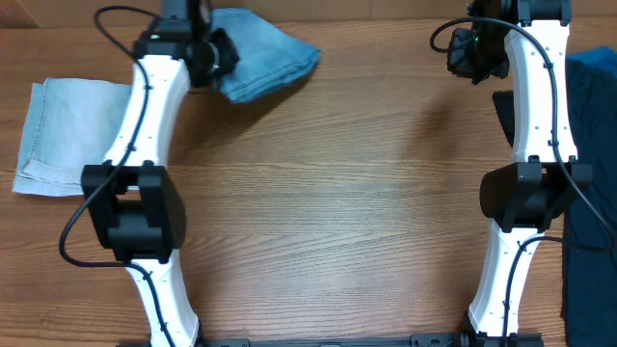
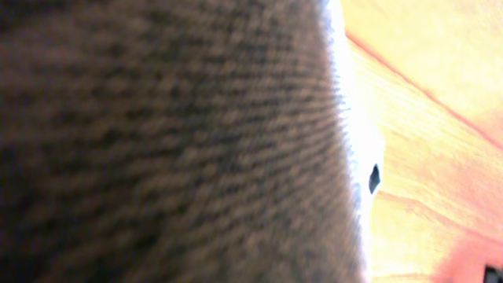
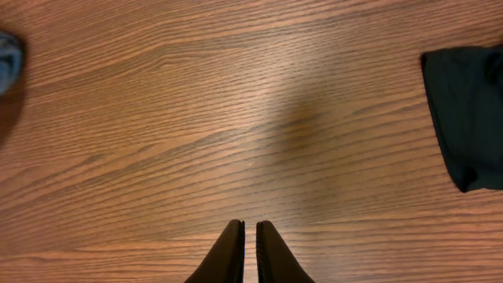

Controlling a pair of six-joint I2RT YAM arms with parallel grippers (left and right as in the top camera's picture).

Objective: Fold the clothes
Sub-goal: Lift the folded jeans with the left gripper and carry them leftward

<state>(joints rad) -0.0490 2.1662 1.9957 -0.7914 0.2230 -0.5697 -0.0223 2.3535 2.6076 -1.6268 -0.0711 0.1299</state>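
Blurred denim [image 2: 157, 141] filling left wrist view, dark garment [image 1: 598, 106] edge-cropped

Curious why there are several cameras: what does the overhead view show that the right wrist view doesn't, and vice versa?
Only the overhead shows both white arms, the left hand apparently gripping a bunched blue denim garment, and a pale folded denim piece at the left. Only the right wrist view shows the right hand's two dark fingers close up, nearly touching, holding nothing. Both show the wooden table, the dark navy garment and that blue denim, just a sliver in the wrist view.
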